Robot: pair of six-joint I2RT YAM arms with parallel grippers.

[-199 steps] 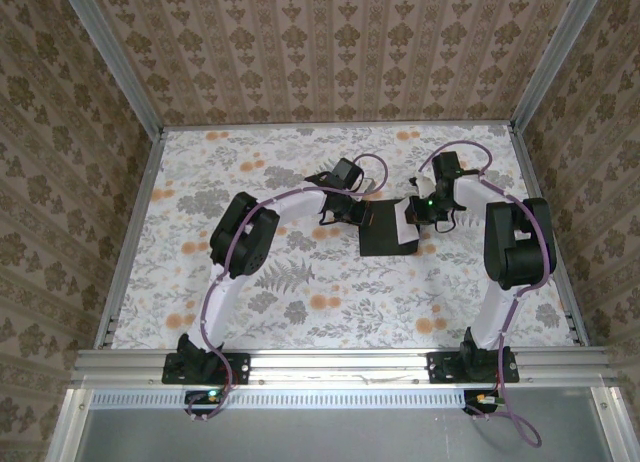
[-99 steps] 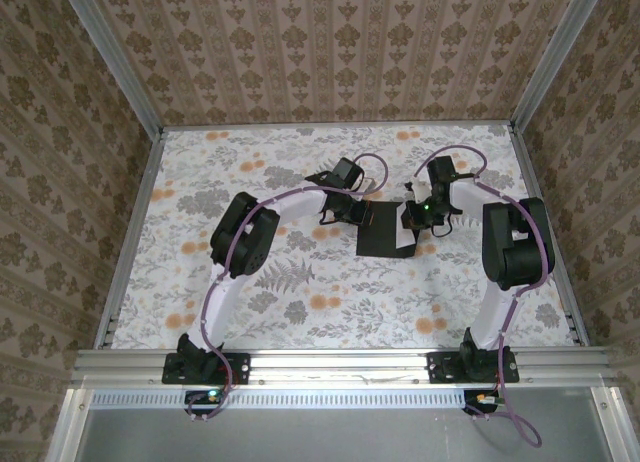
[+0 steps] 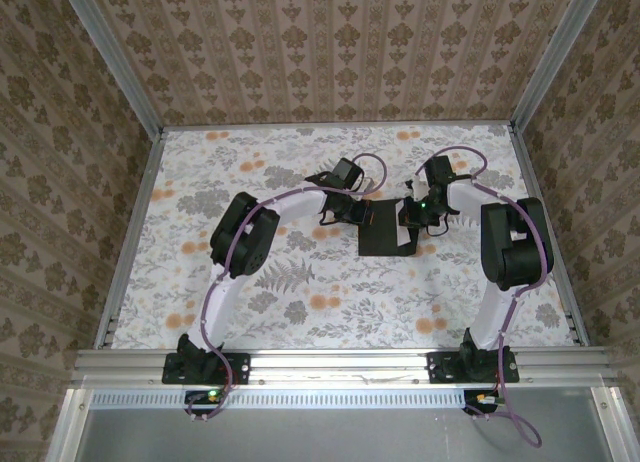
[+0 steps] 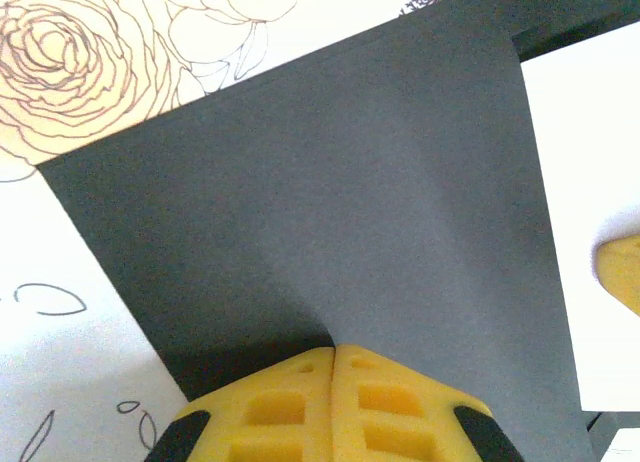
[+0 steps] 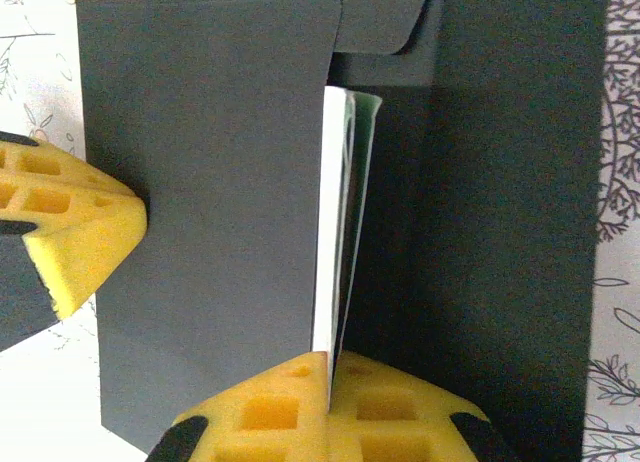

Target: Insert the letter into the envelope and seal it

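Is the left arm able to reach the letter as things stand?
Probably not. The left gripper is shut on the envelope, whose upper sheet covers most of the letter, and the right gripper pinches the exposed edge.

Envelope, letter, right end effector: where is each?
envelope (image 5: 210, 182), right wrist view, its black front panel.
letter (image 5: 331, 222), right wrist view, its exposed white edge.
right end effector (image 5: 330, 367), right wrist view, where its yellow pads meet.

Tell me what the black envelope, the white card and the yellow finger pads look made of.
The flat black rectangular envelope: probably matte paper stock, no shine, crisp cut edges. The white green-edged card: thin paper or card, seen edge-on, slightly bowed. The yellow finger pads: likely soft foam or rubber, dull, with moulded square pockets.
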